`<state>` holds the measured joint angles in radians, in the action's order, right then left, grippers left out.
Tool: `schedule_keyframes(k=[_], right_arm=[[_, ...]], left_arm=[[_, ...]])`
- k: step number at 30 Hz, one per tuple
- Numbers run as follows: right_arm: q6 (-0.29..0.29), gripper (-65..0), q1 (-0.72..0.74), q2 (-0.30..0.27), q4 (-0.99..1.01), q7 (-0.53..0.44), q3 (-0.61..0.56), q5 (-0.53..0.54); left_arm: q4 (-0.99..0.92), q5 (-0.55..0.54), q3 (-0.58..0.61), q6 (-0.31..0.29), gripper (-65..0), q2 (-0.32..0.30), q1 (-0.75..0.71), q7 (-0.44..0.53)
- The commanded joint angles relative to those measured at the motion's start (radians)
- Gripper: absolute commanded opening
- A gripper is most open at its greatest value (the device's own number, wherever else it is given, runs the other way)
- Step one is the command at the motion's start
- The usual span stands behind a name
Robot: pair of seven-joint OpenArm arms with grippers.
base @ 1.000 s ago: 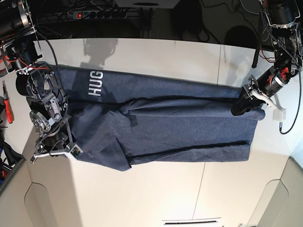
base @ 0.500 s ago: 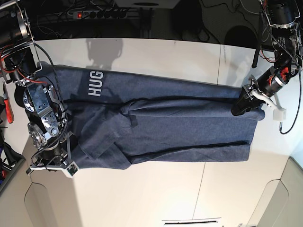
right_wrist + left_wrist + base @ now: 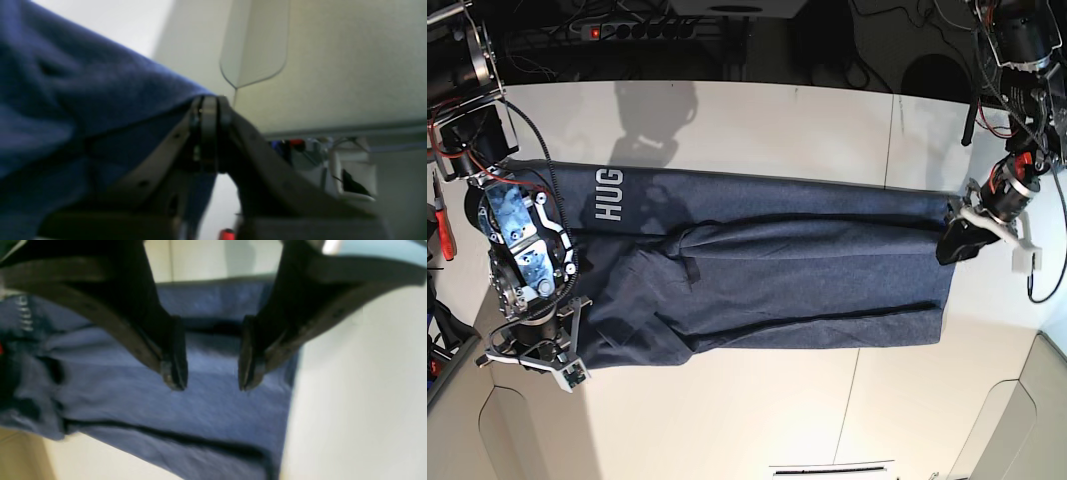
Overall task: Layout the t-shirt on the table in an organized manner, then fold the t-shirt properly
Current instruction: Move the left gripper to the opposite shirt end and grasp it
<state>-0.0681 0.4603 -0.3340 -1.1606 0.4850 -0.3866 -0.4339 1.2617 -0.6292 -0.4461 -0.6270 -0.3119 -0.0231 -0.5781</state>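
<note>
Shirt (image 3: 767,270) long axis spans table (image 3: 757,110) between arms; right gripper (image 3: 208,110) clamped on shirt corner, left gripper (image 3: 208,355) partly open, empty, above opposite edge

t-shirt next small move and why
Probably lower the open left claw and close it on the t-shirt edge below it. The right claw is shut on the opposite end, and long creases run across the cloth on the table, so a second grip would let both arms pull it flat.
</note>
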Motion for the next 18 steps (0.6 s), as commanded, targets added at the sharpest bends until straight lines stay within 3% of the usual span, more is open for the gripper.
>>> schedule_keyframes(k=[1, 4, 7, 11, 18], right_arm=[[-0.017, -65.0, 0.029, 0.0, -0.013, -0.014, 0.008, -0.01], [-0.017, -65.0, 0.029, 0.026, -0.013, -0.014, 0.008, -0.01], [-0.014, -65.0, 0.029, 0.051, -0.013, -0.014, 0.008, -0.011], [-0.014, -65.0, 0.029, 0.057, -0.013, -0.014, 0.008, -0.011], [-0.014, -65.0, 0.029, 0.056, -0.013, -0.013, 0.008, -0.011]], left_arm=[[0.014, 0.023, -0.005, 0.022, -36.5, -0.019, 0.04, 0.024], [0.014, 0.115, 0.028, 0.054, -36.5, -0.039, 0.104, 0.014], [0.014, 0.227, 0.139, 0.085, -36.5, -0.091, 0.158, 0.014], [0.013, 0.397, 0.371, 0.097, -36.5, -0.182, 0.216, 0.035], [-0.117, 0.745, 0.779, 0.247, -36.5, -0.295, 0.33, 0.187]])
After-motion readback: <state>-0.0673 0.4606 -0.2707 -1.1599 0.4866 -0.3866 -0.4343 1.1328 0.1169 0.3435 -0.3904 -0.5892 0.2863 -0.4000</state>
